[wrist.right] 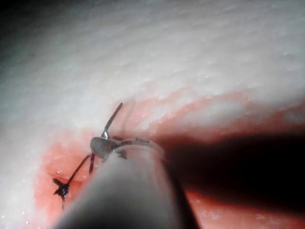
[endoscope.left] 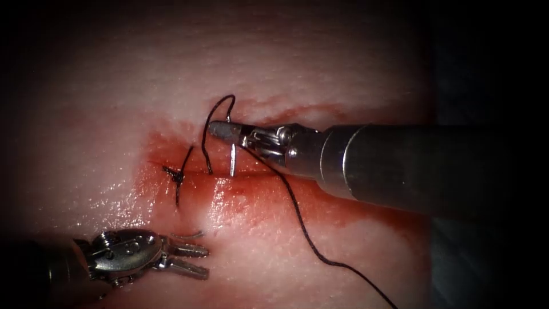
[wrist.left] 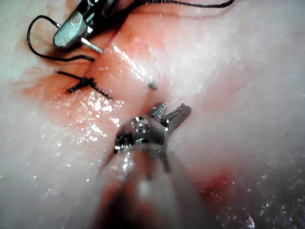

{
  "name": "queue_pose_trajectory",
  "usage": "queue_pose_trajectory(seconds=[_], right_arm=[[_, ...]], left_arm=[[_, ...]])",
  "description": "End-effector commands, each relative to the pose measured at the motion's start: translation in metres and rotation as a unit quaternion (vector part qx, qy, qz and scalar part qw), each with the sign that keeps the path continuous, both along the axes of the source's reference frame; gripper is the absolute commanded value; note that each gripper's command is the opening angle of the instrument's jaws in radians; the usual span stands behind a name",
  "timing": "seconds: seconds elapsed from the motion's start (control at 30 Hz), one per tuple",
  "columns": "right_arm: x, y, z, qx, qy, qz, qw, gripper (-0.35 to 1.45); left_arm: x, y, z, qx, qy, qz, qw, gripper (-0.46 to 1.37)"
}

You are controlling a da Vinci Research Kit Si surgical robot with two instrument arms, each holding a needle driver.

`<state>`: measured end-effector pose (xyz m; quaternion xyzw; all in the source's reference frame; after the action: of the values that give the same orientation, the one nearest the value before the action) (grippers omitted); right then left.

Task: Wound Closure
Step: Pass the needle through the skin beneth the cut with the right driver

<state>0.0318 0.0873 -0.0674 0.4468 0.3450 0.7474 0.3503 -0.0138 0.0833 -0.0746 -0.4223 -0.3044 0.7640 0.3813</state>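
Note:
My right tool (endoscope.left: 220,129) is shut on the curved needle (endoscope.left: 232,160) near its tail, over the cut (endoscope.left: 251,174) in the tissue (endoscope.left: 320,63). From those jaws the needle's body runs down into the tissue at the cut. Its tip (endoscope.left: 190,234) pokes out of the tissue on the near side, also seen as the needle tip (wrist.left: 152,86). Just below that tip my left tool (endoscope.left: 206,262) stands open and holds nothing. Dark thread (endoscope.left: 220,106) loops from the needle's tail, and a long strand (endoscope.left: 309,237) trails away.
A tied stitch (endoscope.left: 178,174) with short ends sits at the left end of the cut, also seen as the knot (wrist.left: 83,83). Red fluid (endoscope.left: 269,200) wets the tissue around the cut. The right tool's thick shaft (endoscope.left: 412,169) crosses the right half.

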Motion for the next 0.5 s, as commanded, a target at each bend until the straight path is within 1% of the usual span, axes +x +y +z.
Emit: queue_pose_trajectory(seconds=[0.03, 0.07, 0.2, 0.3, 0.4, 0.5], right_arm=[[0.0, -0.0002, -0.0004, 0.003, 0.004, -0.007, 1.0, -0.35], [0.0004, -0.0011, -0.001, 0.004, 0.009, -0.009, 1.0, -0.35], [0.0009, -0.0028, -0.0021, 0.007, 0.018, -0.012, 1.0, -0.35], [0.0011, -0.0041, -0.0025, 0.012, 0.023, -0.013, 1.0, -0.35], [0.0009, -0.0058, -0.0026, 0.014, 0.027, -0.013, 0.999, -0.35], [0.0006, -0.0067, -0.0028, 0.014, 0.028, -0.013, 0.999, -0.35]], left_arm=[[0.0, 0.0, 0.0, 0.0, 0.0, 0.0, 1.0, 0.18], [0.0, 0.0, 0.0, 0.0, 0.0, 0.0, 1.0, 0.18], [0.0, 0.0001, 0.0, 0.001, -0.001, 0.001, 1.0, 0.18], [0.0, 0.0001, 0.0, 0.001, -0.001, 0.001, 1.0, 0.18], [0.0, 0.0001, 0.0, 0.001, -0.001, 0.002, 1.0, 0.19], [0.0001, 0.0002, 0.0, 0.001, -0.001, 0.002, 1.0, 0.19]])
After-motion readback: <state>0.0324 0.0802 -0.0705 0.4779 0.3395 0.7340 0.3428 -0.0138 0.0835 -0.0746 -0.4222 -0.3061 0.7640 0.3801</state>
